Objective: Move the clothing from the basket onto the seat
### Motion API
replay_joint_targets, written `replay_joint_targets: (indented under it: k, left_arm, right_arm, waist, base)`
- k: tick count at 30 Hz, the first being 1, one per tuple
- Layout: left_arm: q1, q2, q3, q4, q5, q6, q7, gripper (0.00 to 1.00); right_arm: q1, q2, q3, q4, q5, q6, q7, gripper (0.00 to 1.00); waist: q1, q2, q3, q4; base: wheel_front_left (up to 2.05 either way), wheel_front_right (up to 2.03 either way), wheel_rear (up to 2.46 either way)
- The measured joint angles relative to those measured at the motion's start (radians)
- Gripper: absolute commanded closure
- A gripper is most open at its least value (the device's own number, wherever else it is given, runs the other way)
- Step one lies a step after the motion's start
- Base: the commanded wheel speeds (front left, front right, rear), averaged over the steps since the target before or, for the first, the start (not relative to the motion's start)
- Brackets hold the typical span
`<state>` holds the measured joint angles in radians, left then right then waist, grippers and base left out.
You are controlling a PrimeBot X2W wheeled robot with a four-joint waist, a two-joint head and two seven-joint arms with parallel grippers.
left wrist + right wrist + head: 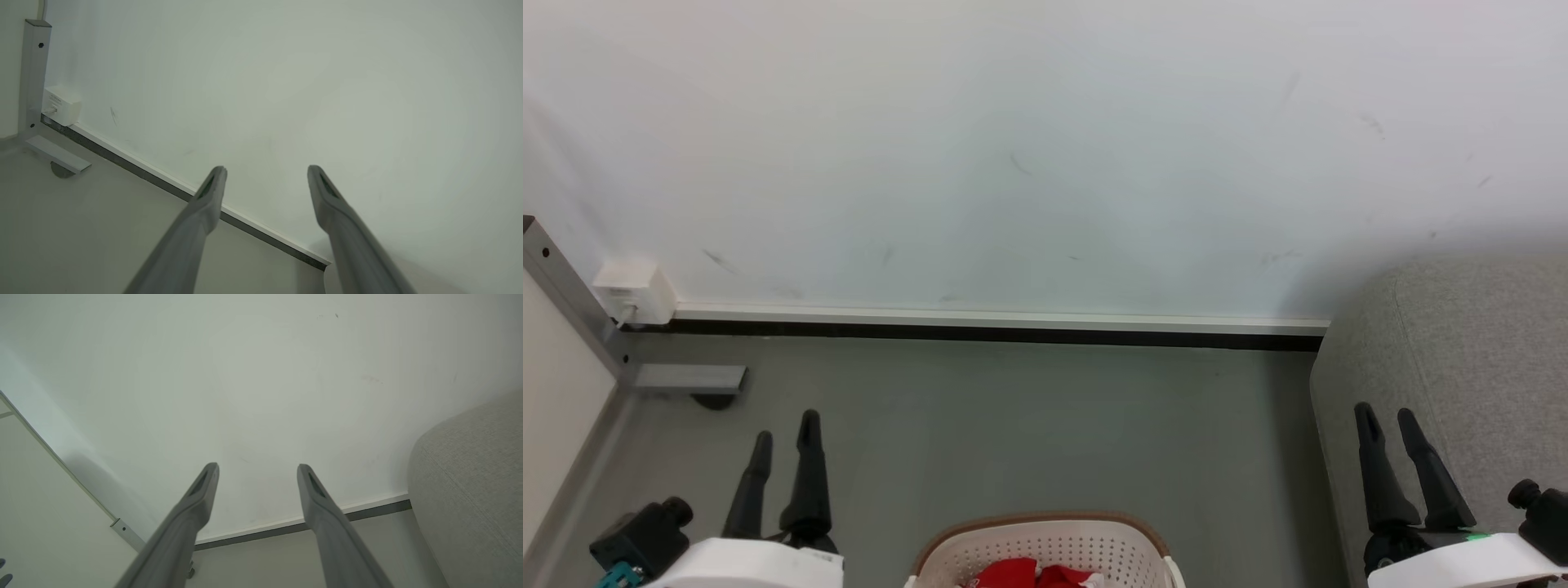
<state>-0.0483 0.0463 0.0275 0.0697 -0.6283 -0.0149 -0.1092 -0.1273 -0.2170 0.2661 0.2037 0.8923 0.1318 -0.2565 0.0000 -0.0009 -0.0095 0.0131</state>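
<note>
At lower left, the left gripper (786, 426) hangs over grey floor (1029, 425), fingers parted and empty. The red clothing (1033, 574) lies inside the basket (1045, 520) at bottom centre. The right gripper (1385, 412), likewise spread and empty, hovers beside the grey seat (1462, 367) at far right.

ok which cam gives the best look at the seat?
Right wrist view: the seat sits large at its right side, nothing in front, rounded edge and seam clear. Head view has it at the right too, but the right gripper stands in front. Left wrist view faces wall and floor.
</note>
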Motion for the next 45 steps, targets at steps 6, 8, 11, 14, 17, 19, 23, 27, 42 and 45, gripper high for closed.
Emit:
replay_joint_targets:
  k: [6, 8, 11, 14, 17, 19, 23, 27, 42, 45]
  left_arm:
    - [0.007, 0.010, -0.014, 0.034, 0.079, 0.003, -0.025, 0.00]
    - [0.007, 0.011, -0.016, 0.035, 0.105, 0.004, -0.030, 0.00]
    - [0.007, 0.012, -0.021, 0.032, 0.132, 0.007, -0.035, 0.00]
    - [0.007, 0.014, -0.025, 0.031, 0.162, 0.007, -0.043, 0.00]
    - [0.007, 0.015, -0.029, 0.029, 0.191, 0.007, -0.051, 0.00]
    - [0.007, 0.016, -0.030, 0.026, 0.208, 0.007, -0.053, 0.00]
    - [0.007, 0.018, -0.032, 0.021, 0.248, 0.012, -0.065, 0.00]
    - [0.007, 0.018, -0.033, 0.019, 0.280, 0.012, -0.077, 0.00]
    - [0.007, 0.018, -0.041, 0.016, 0.414, 0.005, -0.107, 0.00]
    - [0.007, 0.018, -0.041, 0.016, 0.438, 0.005, -0.113, 0.00]
  right_arm:
    - [-0.007, 0.029, -0.035, 0.022, -0.108, 0.000, 0.000, 0.00]
    - [-0.008, 0.033, -0.045, 0.022, -0.132, 0.000, 0.000, 0.00]
    - [-0.008, 0.042, -0.053, 0.022, -0.169, 0.000, 0.000, 0.00]
    - [-0.008, 0.055, -0.058, 0.023, -0.208, 0.000, 0.000, 0.00]
    - [-0.008, 0.060, -0.063, 0.027, -0.242, 0.000, 0.000, 0.00]
    - [-0.008, 0.063, -0.064, 0.030, -0.267, 0.000, 0.000, 0.00]
    - [-0.008, 0.069, -0.064, 0.038, -0.306, 0.000, 0.000, 0.00]
    - [-0.008, 0.081, -0.064, 0.044, -0.345, 0.000, 0.000, 0.00]
    - [-0.008, 0.098, -0.077, 0.044, -0.472, 0.000, -0.001, 0.00]
    - [-0.008, 0.104, -0.081, 0.045, -0.497, 0.000, -0.001, 0.00]
  waist:
    - [0.0000, 0.0000, -0.004, -0.001]
    - [0.0000, 0.0000, -0.005, -0.001]
    - [0.0000, 0.0000, -0.006, -0.001]
    - [0.0000, 0.0000, -0.007, 0.000]
    - [0.0000, 0.0000, -0.006, 0.003]
    - [0.0000, 0.0000, -0.006, 0.004]
    - [0.0000, 0.0000, -0.004, 0.005]
    - [0.0000, 0.0000, -0.002, 0.007]
    - [0.0000, 0.0000, 0.001, 0.006]
    - [0.0000, 0.0000, 0.001, 0.005]
  base:
    - [0.00, 0.00, 0.00]
    - [0.00, 0.00, 0.00]
    - [0.00, 0.00, 0.00]
    - [0.00, 0.00, 0.00]
    - [0.00, 0.00, 0.00]
    - [0.00, 0.00, 0.00]
    - [0.00, 0.00, 0.00]
    - [0.00, 0.00, 0.00]
    - [0.00, 0.00, 0.00]
    - [0.00, 0.00, 0.00]
